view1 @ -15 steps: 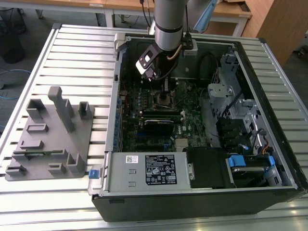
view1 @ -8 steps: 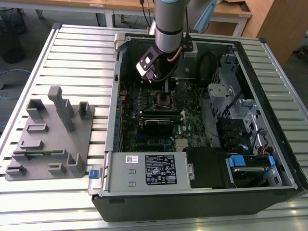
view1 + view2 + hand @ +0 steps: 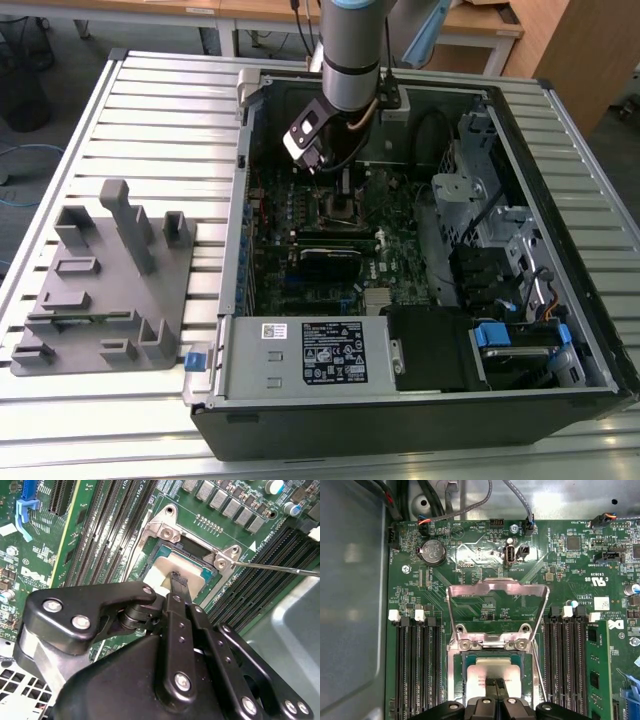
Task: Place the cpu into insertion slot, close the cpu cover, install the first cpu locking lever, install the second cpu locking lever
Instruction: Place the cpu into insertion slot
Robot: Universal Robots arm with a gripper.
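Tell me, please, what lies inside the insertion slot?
The cpu lies in the insertion slot, its pale metal top showing. The gripper covers part of it, and the slot's contacts underneath are hidden.

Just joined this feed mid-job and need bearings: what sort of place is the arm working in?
Probably a lab or workshop bench for computer assembly: an open computer case lies on a slatted metal table, a grey parts fixture beside it, wooden desks behind.

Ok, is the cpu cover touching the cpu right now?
Apart. In the first wrist view the cpu cover stands swung up on its hinge, while the cpu lies flat in the insertion slot.
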